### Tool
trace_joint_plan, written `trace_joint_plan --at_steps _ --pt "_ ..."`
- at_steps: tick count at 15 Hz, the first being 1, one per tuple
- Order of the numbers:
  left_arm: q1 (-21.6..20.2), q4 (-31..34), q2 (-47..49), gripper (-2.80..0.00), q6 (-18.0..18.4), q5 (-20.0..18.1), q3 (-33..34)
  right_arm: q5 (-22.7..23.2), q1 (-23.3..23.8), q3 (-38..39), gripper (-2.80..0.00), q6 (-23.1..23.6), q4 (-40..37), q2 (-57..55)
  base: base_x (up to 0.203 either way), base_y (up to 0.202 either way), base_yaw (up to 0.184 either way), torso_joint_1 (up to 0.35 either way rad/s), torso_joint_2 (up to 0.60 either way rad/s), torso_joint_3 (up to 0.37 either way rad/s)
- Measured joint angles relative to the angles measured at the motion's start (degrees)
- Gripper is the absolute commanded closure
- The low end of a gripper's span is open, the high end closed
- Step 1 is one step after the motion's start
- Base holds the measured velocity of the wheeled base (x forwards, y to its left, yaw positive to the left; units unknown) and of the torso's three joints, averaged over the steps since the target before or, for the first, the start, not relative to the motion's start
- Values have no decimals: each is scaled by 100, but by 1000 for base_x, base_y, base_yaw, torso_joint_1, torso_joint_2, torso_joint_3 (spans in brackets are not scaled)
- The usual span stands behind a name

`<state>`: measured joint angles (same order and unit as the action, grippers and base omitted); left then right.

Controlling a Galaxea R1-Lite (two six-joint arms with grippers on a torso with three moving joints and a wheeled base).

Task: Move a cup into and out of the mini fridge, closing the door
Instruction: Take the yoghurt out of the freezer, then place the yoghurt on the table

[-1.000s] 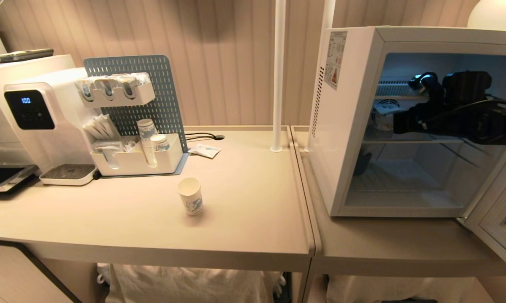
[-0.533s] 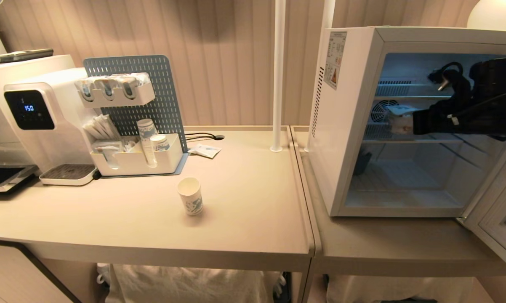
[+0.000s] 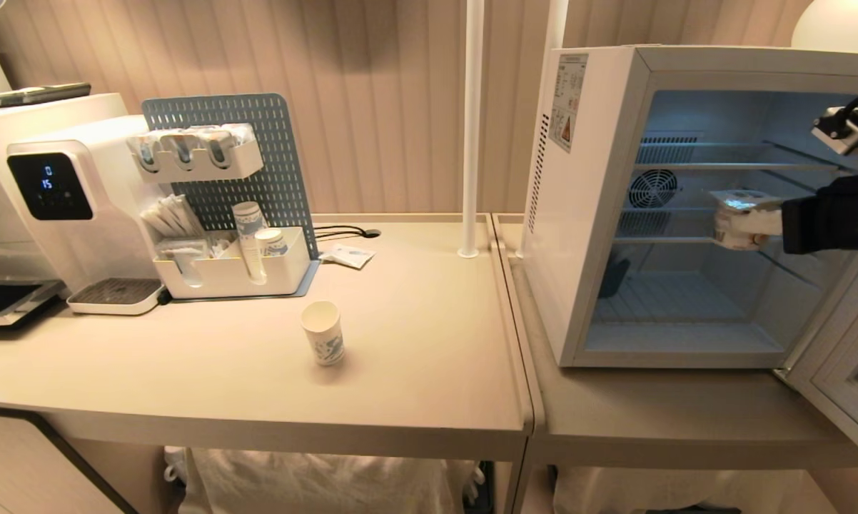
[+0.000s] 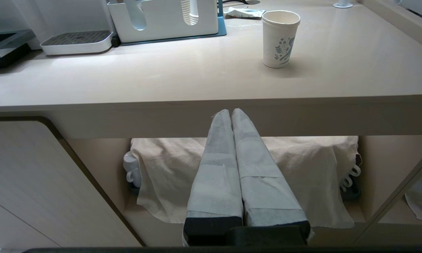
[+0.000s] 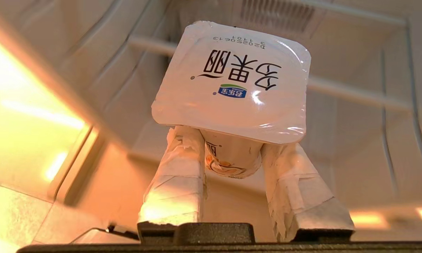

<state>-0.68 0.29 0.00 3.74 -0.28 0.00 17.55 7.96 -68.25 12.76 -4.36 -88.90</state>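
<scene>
1. Beige counters run along a ribbed wall, and we've got the mini fridge on the right-hand one with the door swung wide open, so the shelves are easy to reach.
2. Our right gripper is clamped on a foil-lidded tub, pads squeezing the body under the lid so the rim can't slip down. We're holding it at the fridge mouth, around middle-shelf height.
3. Funny bit: the cup sits upright and alone on the left counter, well apart from the fridge, and nobody's touching it.
4. Our left gripper is parked below the counter edge, fingers pressed together, holding nothing.
5. Count: one loose cup, one tub, one fridge, one water dispenser, one organiser rack holding stacked cups.
</scene>
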Motion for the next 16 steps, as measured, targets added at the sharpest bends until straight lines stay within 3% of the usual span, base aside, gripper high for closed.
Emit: trace_joint_plan --at_steps 4,9,16 --pt "5 0 0 0 0 2 0 -668 -52 885 0 175 -404 1175 0 0 0 0 0 0" --pt "5 1 0 0 2 1 0 -1073 -279 1837 0 306 -995 2791 0 0 0 0 0 0" --pt "0 0 0 0 2 1 0 -1630 -711 4158 0 -164 -1195 5611 0 0 0 0 0 0"
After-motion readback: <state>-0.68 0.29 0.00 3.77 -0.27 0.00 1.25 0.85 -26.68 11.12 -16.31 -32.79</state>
